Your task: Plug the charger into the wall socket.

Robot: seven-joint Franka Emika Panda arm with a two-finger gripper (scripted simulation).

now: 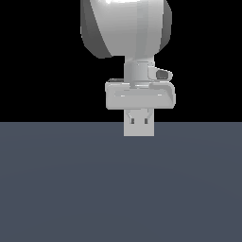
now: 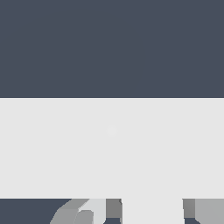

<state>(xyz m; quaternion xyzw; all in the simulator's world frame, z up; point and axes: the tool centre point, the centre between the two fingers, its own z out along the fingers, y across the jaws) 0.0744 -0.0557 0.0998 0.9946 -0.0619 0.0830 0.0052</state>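
Exterior view first: the white Franka arm (image 1: 127,28) hangs down from the top of frame, and its pale hand housing (image 1: 140,96) sits directly over the flat upright white-grey square wall socket (image 1: 139,128). Two tiny dark marks show near the plate's middle. The plate stands on the dark slate-blue floor (image 1: 118,189) at the edge of the black backdrop. From this side I cannot separate the fingers from the plate, since they overlap it. On the wrist view, the gripper (image 2: 152,209) shows as grey finger pieces (image 2: 113,208) pressed against either side of a small plain white-grey cube-like charger (image 2: 152,214), so I read it as clamped on that block with only the block's width between the fingers. Beyond the charger, a broad pale band (image 2: 111,148) fills the whole width of the wrist view, very close. I cannot tell whether it is the socket's face. It blocks everything behind it except a strip of floor.
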